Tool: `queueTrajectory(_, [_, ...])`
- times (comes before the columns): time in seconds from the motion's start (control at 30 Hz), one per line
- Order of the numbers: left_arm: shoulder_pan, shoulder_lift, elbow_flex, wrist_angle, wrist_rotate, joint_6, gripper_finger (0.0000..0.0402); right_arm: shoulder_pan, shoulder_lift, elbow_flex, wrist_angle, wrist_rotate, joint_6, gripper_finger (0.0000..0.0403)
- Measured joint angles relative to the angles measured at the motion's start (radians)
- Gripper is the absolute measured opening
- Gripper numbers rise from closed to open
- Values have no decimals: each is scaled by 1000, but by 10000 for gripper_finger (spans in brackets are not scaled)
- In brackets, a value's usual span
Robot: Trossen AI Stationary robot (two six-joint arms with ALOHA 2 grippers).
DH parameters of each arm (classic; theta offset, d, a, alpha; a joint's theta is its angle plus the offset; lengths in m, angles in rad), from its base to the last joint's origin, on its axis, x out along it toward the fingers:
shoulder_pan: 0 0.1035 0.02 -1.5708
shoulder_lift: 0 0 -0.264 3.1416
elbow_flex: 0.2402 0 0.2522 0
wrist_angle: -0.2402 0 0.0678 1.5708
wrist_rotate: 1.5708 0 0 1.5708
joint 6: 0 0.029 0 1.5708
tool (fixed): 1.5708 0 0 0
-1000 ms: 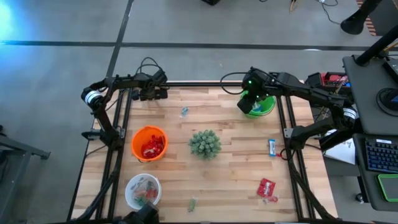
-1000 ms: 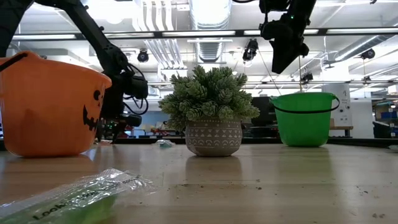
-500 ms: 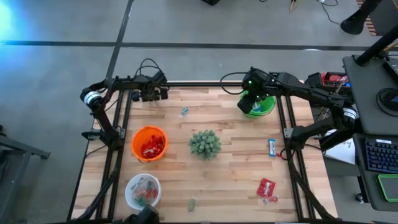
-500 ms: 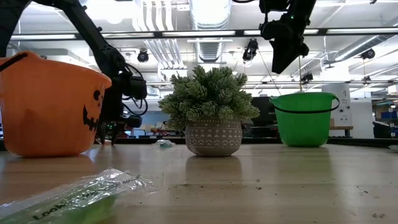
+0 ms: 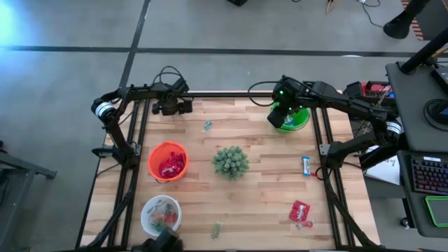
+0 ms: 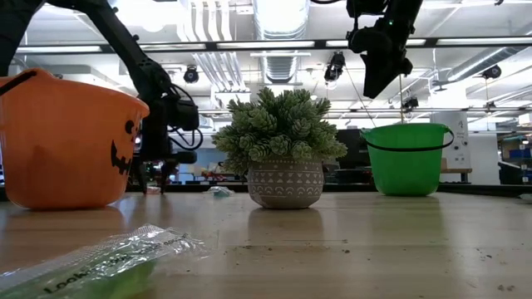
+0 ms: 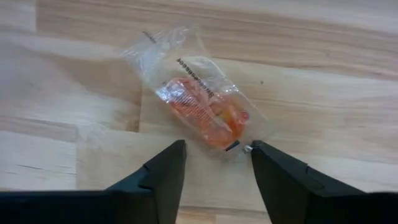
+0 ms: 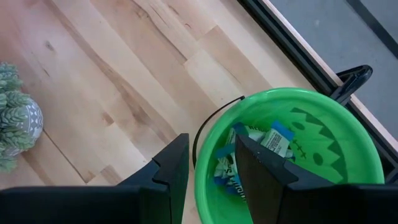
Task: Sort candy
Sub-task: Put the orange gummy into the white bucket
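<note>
One clear orange-candy packet [image 7: 204, 112] w/ unreadable print, left tool [image 7: 214, 163] open above

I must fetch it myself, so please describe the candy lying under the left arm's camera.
On the light wooden table, look at the far left corner. Below the left pincer lies a clear plastic packet of orange candy, the only orange-filled wrapper.

We see an orange candy bag [image 7: 205, 112] lying flat, mid frame. A red packet [image 5: 299, 211] sits lower right. A blue bar [image 5: 306, 165] lies at right. More candy [image 8: 249, 158] fills the green bucket [image 8: 339, 155].
</note>
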Motion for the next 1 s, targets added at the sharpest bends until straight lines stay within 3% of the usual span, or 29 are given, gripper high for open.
queueTrajectory(0.17, [0,-2,-7,-5,-9,0,189,0,0,0,0,0,-12,121])
queueTrajectory(0.63, [0,-2,-11,29,-46,-58,185,0,0,0,0,0,-26,121])
queueTrajectory(0.8, [0,-2,-11,39,-51,-59,152,0,0,0,0,0,-29,121])
queueTrajectory(1.0, [1,-2,-15,46,-65,-62,81,0,0,0,0,0,-29,121])
